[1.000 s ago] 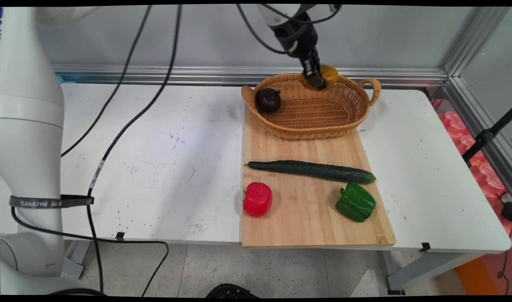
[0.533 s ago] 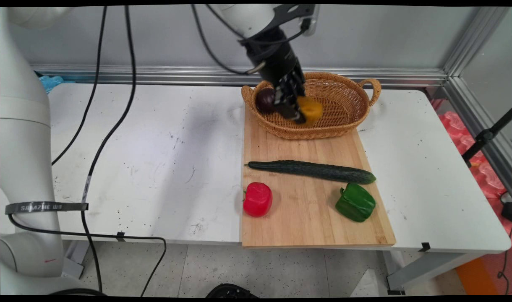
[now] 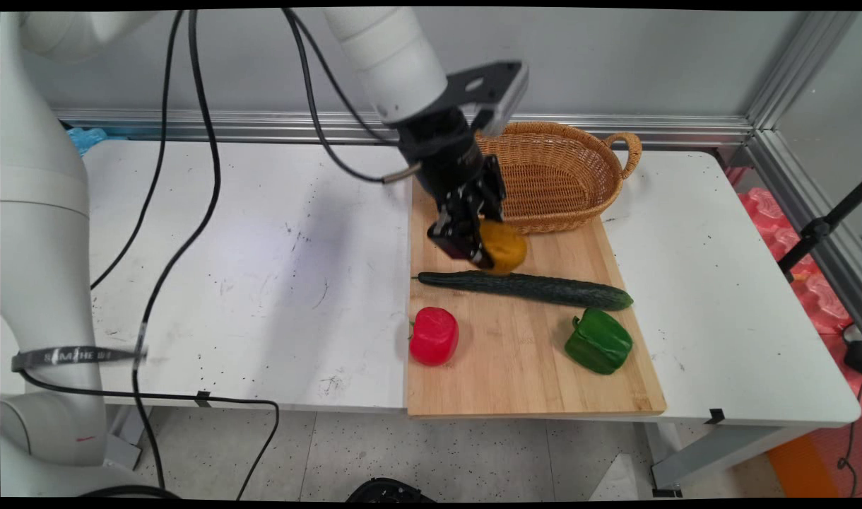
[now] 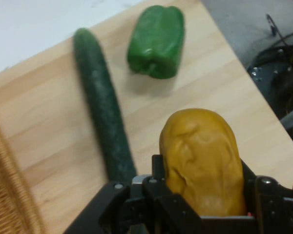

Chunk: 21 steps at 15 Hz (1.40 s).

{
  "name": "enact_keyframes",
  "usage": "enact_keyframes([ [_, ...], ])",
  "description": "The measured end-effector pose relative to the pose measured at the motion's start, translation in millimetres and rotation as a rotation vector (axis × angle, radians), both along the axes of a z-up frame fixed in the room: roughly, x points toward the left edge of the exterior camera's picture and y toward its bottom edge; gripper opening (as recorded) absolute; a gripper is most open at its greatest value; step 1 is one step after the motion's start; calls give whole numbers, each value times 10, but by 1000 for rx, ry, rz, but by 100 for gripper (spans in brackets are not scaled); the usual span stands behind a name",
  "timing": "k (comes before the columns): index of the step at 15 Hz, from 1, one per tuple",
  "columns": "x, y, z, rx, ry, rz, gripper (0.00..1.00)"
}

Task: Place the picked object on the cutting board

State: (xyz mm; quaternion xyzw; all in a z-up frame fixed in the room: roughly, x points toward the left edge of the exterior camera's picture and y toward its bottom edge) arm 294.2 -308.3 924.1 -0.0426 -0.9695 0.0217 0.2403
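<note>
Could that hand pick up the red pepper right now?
Probably not as it stands: the hand is shut on a yellow pepper, so it is full. Otherwise the red pepper lies uncovered on the cutting board, just past the cucumber.

— What sort of place?

— Looks like a robot lab, not a home kitchen. Big white robot arm (image 3: 392, 60) over a plain white table (image 3: 261, 268), with black cables (image 3: 191, 141) hanging down.

— Anything else showing it?

— Bare grey wall (image 3: 615, 56) behind, with metal rails (image 3: 685, 127) round the table. Speckled floor (image 3: 431, 452) below. Black stand leg (image 3: 819, 226) at the right, like one for a camera, beside some pink padding (image 3: 812, 290).

— But food on the table?

— Just set out neatly on a wood board (image 3: 530, 353): cucumber (image 3: 530, 288), red pepper (image 3: 434, 336), green pepper (image 3: 598, 342), and a basket (image 3: 565, 177). No stove, no sink. More like a test bench.
</note>
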Motion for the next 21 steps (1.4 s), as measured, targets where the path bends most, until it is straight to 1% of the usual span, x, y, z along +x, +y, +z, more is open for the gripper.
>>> enact_keyframes([
  [5, -145, 93, -299, -4, -12, -77, 0],
  [9, -392, 115, -660, -11, -21, -132, 0],
  [14, -635, 103, -1000, -8, -34, -156, 0],
  [18, -744, 96, -1191, -5, -44, -168, 0],
  [21, -768, 94, -1275, -6, -51, -172, 0],
])
